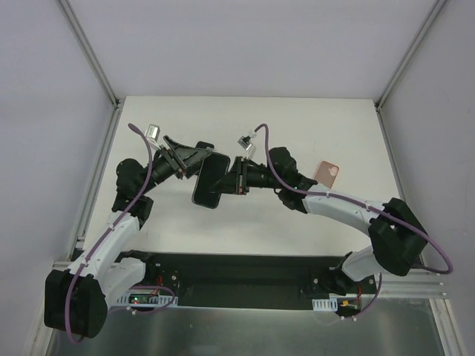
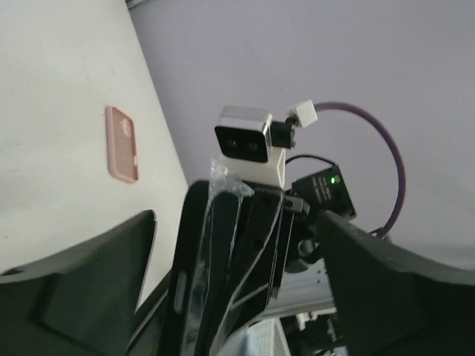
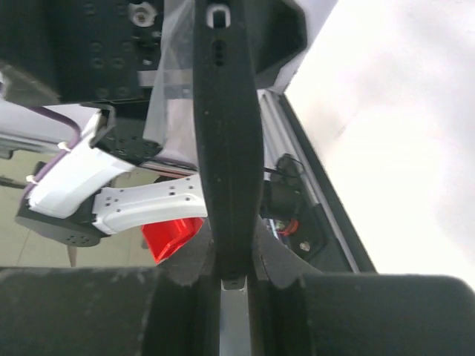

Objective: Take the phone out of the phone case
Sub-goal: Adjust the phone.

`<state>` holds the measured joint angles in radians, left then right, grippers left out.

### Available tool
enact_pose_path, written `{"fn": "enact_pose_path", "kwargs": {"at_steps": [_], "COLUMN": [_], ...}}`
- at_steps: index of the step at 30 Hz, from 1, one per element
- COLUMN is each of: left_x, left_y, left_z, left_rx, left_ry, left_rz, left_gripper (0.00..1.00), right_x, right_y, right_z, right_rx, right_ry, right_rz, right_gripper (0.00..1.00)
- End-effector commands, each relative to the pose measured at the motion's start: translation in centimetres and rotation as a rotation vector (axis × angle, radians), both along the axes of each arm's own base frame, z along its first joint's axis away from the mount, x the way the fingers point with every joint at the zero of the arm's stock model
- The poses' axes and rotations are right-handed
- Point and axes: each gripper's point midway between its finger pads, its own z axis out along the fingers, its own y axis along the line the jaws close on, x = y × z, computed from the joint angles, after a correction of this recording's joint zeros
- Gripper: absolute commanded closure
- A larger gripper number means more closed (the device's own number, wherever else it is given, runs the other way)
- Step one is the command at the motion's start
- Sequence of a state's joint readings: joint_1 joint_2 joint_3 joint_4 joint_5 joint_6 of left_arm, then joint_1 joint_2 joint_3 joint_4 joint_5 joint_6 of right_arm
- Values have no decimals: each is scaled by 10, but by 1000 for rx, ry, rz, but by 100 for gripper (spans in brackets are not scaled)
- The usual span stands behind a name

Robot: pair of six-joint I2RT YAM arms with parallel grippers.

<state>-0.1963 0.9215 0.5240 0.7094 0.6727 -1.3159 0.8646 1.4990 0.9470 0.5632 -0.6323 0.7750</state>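
A black phone [image 1: 210, 182] is held in the air over the middle of the table, between my two grippers. My right gripper [image 1: 231, 180] is shut on its right edge; in the right wrist view the phone [image 3: 226, 148] stands edge-on, pinched between the pads [image 3: 232, 259]. My left gripper [image 1: 199, 159] is at the phone's upper left end. In the left wrist view its jaws [image 2: 237, 245] stand wide apart around the phone [image 2: 194, 245], with gaps on both sides. The pink phone case [image 1: 327, 174] lies alone on the table at the right, and also shows in the left wrist view [image 2: 122, 143].
The white table [image 1: 297, 126] is walled at the back and both sides by an aluminium frame [image 1: 93, 63]. A black base rail [image 1: 237, 278] runs along the near edge. A red object [image 3: 171, 237] lies beyond the table edge.
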Motion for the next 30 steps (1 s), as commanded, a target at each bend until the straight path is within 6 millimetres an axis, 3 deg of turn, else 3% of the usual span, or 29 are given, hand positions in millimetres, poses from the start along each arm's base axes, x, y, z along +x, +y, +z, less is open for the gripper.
{"fn": "enact_pose_path", "kwargs": {"at_steps": [1,5,9,12,14,17,22,26,30], "left_x": [-19,-34,-45,-51,-54,-57,-64,-73,-79], "left_y": [-10,-14,-17,-18,-19,-19,-22,-26,-27], "left_z": [16,7,-19,-27,-25,-20,-10,-10,-14], "left_rx": [43,65,75,55,43,34,35,38,43], "left_ry": [-85,-96,-53,-47,-64,-95,-136,-155,-165], "left_rz": [-117,-197,-266,-299,-315,-322,-347,-385,-397], "left_gripper": [1,1,1,1,2,13,37,43,39], "right_x": [2,0,-5,-4,-4,-2,4,9,18], "right_y": [-30,-45,-50,-51,-50,-48,-44,-42,-42], "right_z": [47,48,55,61,62,58,51,50,51], "right_rx": [123,104,116,118,118,107,91,86,85], "right_ry": [-195,-234,-274,-287,-291,-279,-252,-235,-222], "right_rz": [-48,-56,-40,-42,-37,-38,-52,-72,-98], "right_gripper": [99,99,99,99,99,98,99,98,99]}}
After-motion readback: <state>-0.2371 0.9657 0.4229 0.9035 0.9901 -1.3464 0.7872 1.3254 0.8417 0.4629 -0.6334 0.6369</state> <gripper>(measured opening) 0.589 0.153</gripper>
